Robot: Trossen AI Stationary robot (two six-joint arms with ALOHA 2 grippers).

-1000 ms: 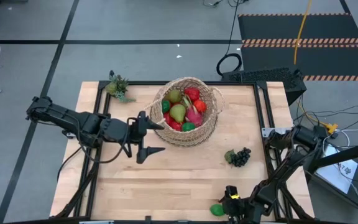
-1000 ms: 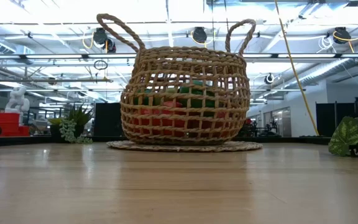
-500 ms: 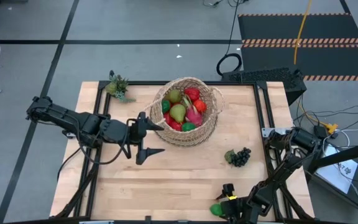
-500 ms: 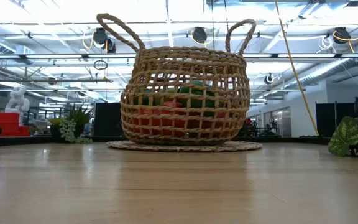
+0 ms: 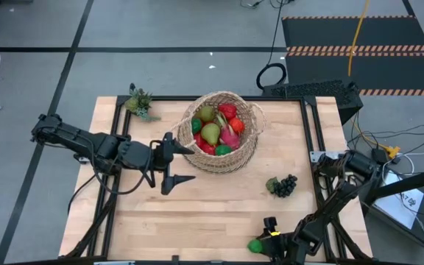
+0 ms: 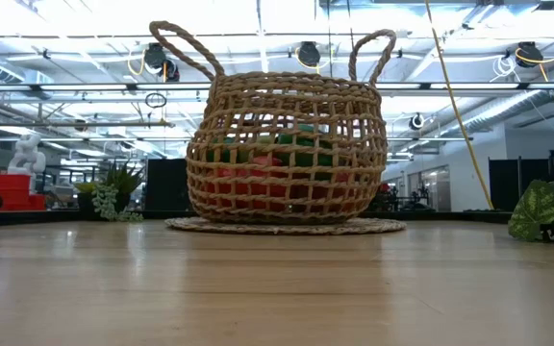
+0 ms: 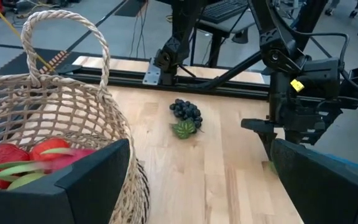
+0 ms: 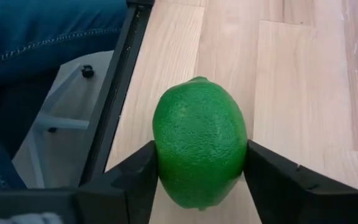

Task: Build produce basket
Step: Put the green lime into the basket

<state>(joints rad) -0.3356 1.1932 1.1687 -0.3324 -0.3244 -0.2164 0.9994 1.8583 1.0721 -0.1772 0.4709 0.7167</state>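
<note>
The wooden table (image 5: pixel 212 213) stands on a grey floor (image 5: pixel 35 88) crossed by dark tape lines, with a black mat (image 5: pixel 359 44) edged in orange-striped tape off beyond the far right corner. A yellow cable (image 5: pixel 357 33) trails across that mat. Looking level across the tabletop, bright ceiling lights (image 6: pixel 258 19) run above pipes and rails, and a red box (image 6: pixel 8 187) sits far off.
</note>
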